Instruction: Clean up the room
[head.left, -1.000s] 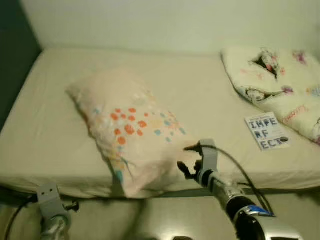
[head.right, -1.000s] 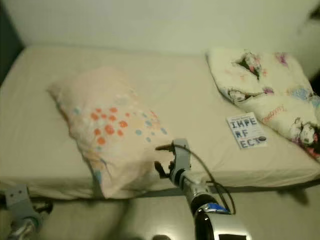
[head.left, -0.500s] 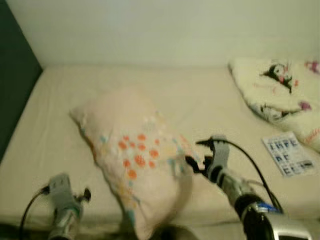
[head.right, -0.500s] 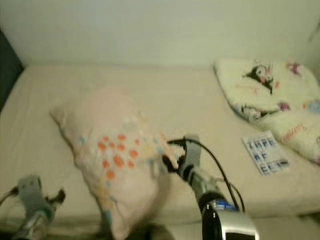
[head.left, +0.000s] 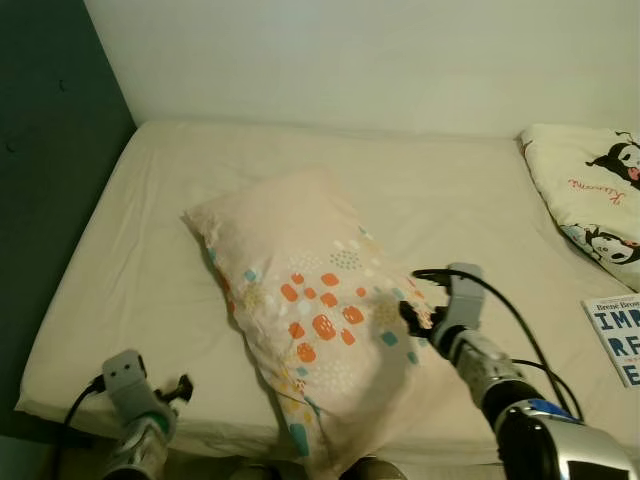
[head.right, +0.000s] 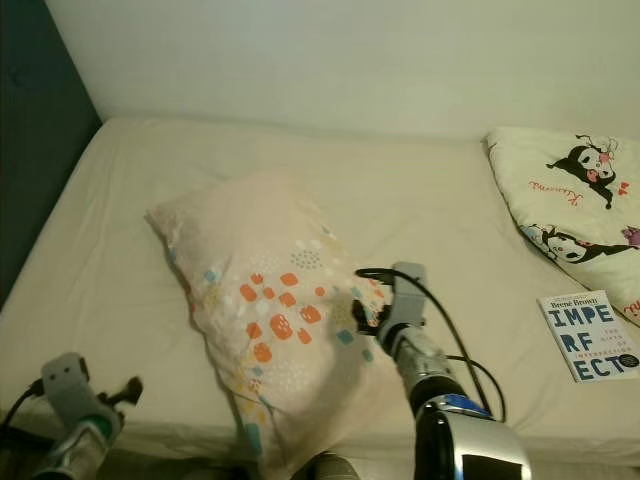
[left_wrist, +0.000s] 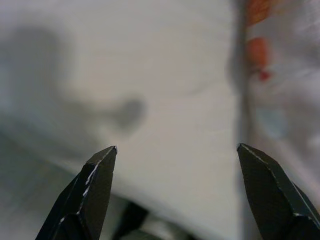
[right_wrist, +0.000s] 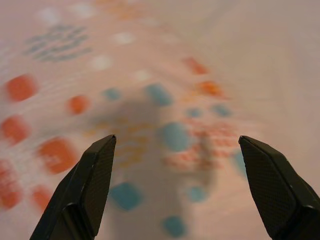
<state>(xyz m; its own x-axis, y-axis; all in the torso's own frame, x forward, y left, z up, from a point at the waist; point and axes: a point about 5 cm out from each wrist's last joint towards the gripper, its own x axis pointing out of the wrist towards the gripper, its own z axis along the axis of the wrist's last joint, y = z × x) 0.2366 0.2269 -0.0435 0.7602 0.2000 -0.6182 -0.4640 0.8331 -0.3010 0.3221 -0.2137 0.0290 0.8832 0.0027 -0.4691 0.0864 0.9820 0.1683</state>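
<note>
Over the pillow's right edge sits the right gripper (head.left: 420, 300), fingers spread wide, and the wrist view confirms it: two black fingertips (right_wrist: 90, 185) far apart with the patterned fabric blurred between them, nothing pinched. Its silver arm reaches in from the lower right, a black cable looping above the wrist. Whether the tips actually touch the cloth, I cannot tell.

The pillow (head.left: 315, 310) lies diagonally across the middle of the bed, pale peach with orange and teal spots on its near half. One corner points toward the far left, and the near end hangs just past the front edge of the mattress.

Down at the lower left, the left gripper (head.left: 165, 395) hovers by the front edge of the bed, well apart from the pillow. Its fingers are spread too: the wrist view has both black fingertips (left_wrist: 95, 185) wide apart over plain cream sheet, with the pillow's spotted edge near one finger.

The bed (head.left: 150, 250) carries a cream sheet and runs up to a pale wall, with a dark wall along the left. At the far right lies a folded blanket (head.right: 575, 190) printed with cartoon characters, and just in front of it a book (head.right: 590, 335) lies flat with large dark letters on its cover.
</note>
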